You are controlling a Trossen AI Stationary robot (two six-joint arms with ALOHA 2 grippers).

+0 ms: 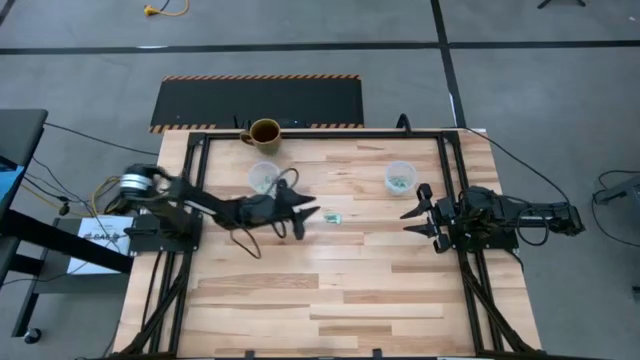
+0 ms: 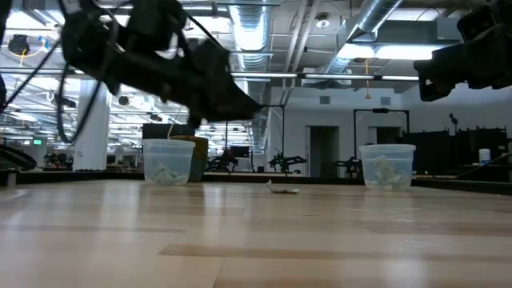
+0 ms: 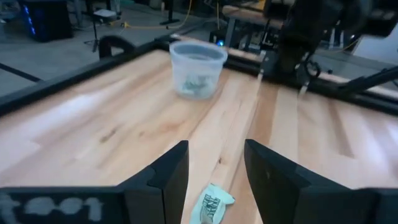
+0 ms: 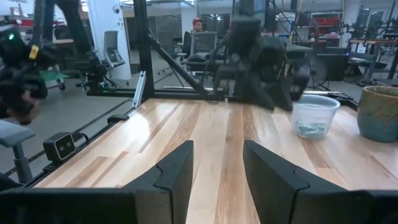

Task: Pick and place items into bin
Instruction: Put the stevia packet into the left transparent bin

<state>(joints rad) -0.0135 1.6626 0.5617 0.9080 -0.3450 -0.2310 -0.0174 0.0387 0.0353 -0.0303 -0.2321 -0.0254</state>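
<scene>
Pale wooden counter [image 1: 330, 290], black-framed. Left pincer [image 1: 308, 216] released, fingers spread above the boards; just ahead, between the fingertips, one green-and-white wrapped piece [image 3: 211, 205] lying flat. Farther on, a clear cup [image 3: 197, 67] holding more pieces. Right pincer [image 1: 418, 212] released, parked well apart beside that cup.

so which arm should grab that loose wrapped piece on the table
Left. The left gripper is open and hangs right beside the wrapped piece, which shows between its fingers in the left wrist view. The right gripper is open too but waits farther off, near the table's right side.
</scene>
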